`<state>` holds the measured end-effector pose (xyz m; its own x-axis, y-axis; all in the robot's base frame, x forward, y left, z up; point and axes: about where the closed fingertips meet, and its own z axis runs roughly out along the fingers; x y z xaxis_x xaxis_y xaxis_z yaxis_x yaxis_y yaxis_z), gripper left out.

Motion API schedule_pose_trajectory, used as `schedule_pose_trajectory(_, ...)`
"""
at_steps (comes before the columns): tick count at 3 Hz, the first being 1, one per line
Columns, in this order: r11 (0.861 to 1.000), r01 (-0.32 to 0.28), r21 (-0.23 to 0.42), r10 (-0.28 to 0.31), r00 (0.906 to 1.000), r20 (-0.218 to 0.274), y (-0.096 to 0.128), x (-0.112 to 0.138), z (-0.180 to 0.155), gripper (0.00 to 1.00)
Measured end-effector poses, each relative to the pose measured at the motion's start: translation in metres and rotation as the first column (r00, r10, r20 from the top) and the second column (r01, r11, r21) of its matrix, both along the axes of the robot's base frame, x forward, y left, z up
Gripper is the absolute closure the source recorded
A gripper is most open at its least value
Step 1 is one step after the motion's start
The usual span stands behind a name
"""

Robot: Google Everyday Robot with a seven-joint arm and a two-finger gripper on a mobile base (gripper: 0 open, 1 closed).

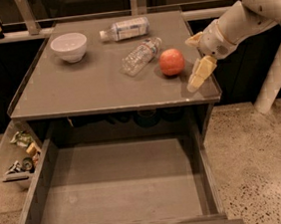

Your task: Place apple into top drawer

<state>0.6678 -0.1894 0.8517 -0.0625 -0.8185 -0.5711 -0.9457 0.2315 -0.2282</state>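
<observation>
The red-orange apple (172, 61) sits on the grey tabletop (88, 92), toward its right side. My gripper (194, 58) is just to the right of the apple, over the table's right edge, open and empty. One pale finger (200, 72) points down to the front, the other (193, 40) lies behind it. The top drawer (118, 189) is pulled out below the tabletop, wide and grey, with nothing on its flat bottom.
A clear plastic bottle (141, 56) lies just left of the apple, and a second bottle (127, 29) lies at the back. A white bowl (69, 46) stands at the back left. A pale bin with snack clutter (16, 158) sits left of the drawer.
</observation>
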Motion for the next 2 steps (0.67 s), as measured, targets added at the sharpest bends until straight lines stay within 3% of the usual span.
schedule_pose_trajectory(1, 1.0, 0.013, 0.023, -0.015, 0.9974, 0.071, -0.0039, 0.0159, 0.0308, 0.0)
schedule_pose_trajectory(2, 1.0, -0.004, 0.026, 0.002, 0.9986, 0.053, 0.0003, 0.0163, 0.0245, 0.0)
